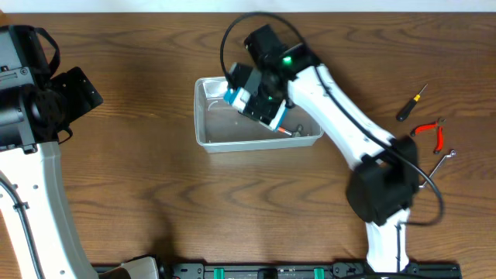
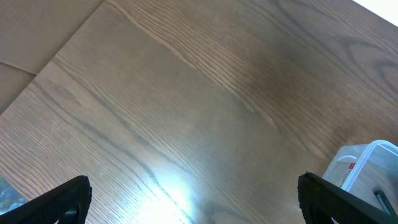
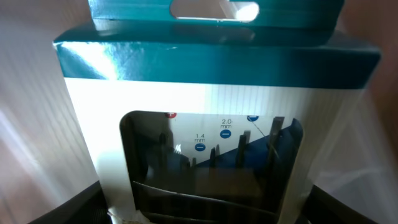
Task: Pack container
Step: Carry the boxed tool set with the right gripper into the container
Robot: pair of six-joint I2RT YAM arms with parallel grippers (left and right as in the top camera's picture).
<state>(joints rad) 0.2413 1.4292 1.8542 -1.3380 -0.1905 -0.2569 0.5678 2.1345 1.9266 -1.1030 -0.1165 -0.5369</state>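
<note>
Overhead, container [image 1: 208, 133]: clear tub with rounded corners, standing on the wooden table [image 1: 139, 194] a little left of centre, long side running left to right
Overhead, right gripper [image 1: 260, 99]: reaches in from the right side and hangs over the container, clamped on a blue-and-white box [image 1: 246, 96]
Overhead, box: tilted, over the far middle of the container; whether it touches the floor cannot be told
Overhead, inside the container: a small tool [image 1: 288, 130] with a reddish part lies near the right end
Overhead, left gripper [image 1: 76, 94]: at the far left of the table, well apart from the container
Overhead, loose tools: a screwdriver [image 1: 411, 102], red-handled pliers [image 1: 430, 133] and a wrench [image 1: 442, 160] lie on the table to the right, apart from the container
Left wrist, fingers [image 2: 59, 199]: one dark tip in each lower corner, spread wide with only bare table between them
Left wrist, container: one rounded corner shows at the lower right edge
Right wrist, box: fills the view, teal top with a hanging slot, white front, a window showing slim dark bits under 1.4 and 2.0 mm marks
Right wrist, fingertips [image 3: 68, 208]: dark, at the lower corners, the box held between them
</note>
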